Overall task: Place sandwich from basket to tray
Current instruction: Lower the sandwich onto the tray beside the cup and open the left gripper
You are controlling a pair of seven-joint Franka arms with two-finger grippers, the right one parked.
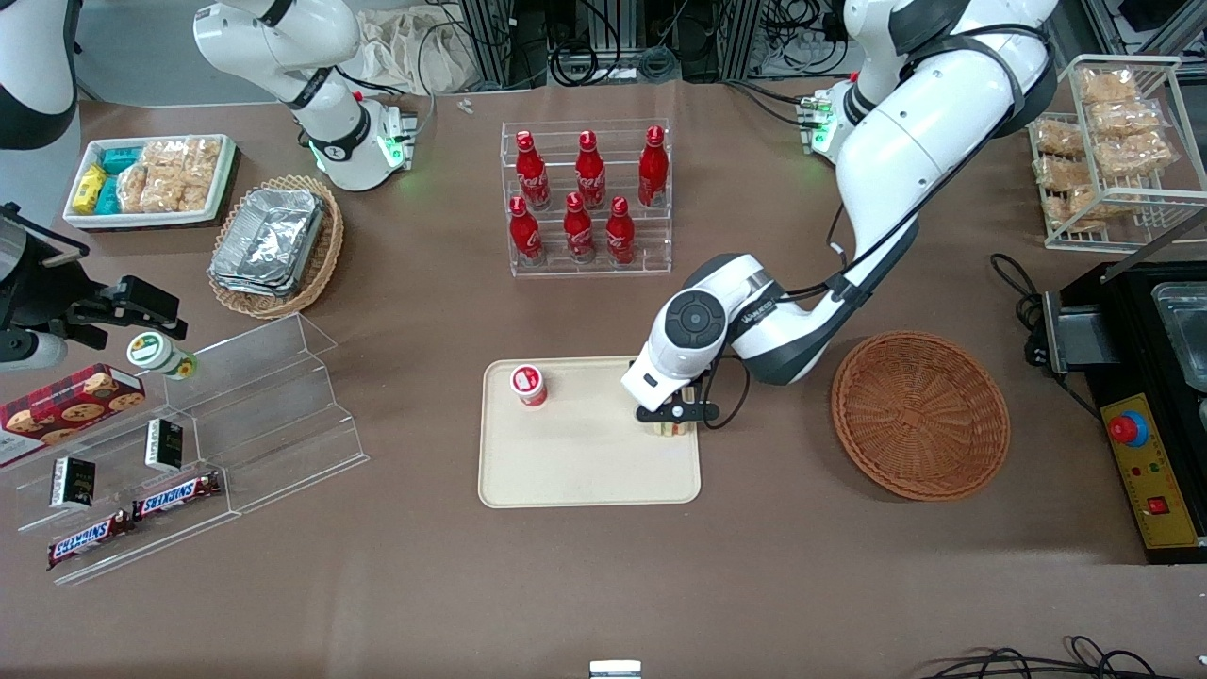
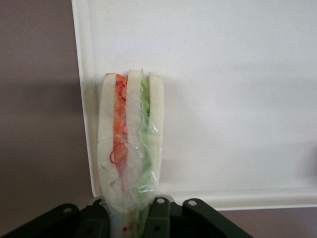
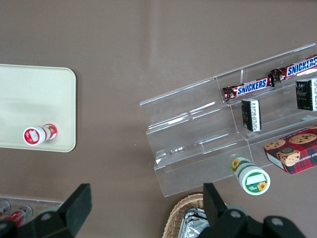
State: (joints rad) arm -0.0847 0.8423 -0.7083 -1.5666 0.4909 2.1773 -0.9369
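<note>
The sandwich (image 2: 130, 144), white bread with orange-red and green filling in clear wrap, sits between the fingers of my left gripper (image 2: 130, 215), which is shut on it. In the front view the gripper (image 1: 675, 422) hovers low over the cream-beige tray (image 1: 585, 462), at the tray edge nearest the basket, and the sandwich (image 1: 672, 430) peeks out beneath it. The round reddish-brown wicker basket (image 1: 919, 413) lies beside the tray toward the working arm's end and holds nothing. I cannot tell whether the sandwich touches the tray.
A small red-and-white cup (image 1: 529, 384) stands on the tray toward the parked arm's end. A clear rack of red bottles (image 1: 586, 196) stands farther from the front camera. An oval basket with foil trays (image 1: 275, 243) and a clear stepped shelf (image 1: 203, 434) lie toward the parked arm's end.
</note>
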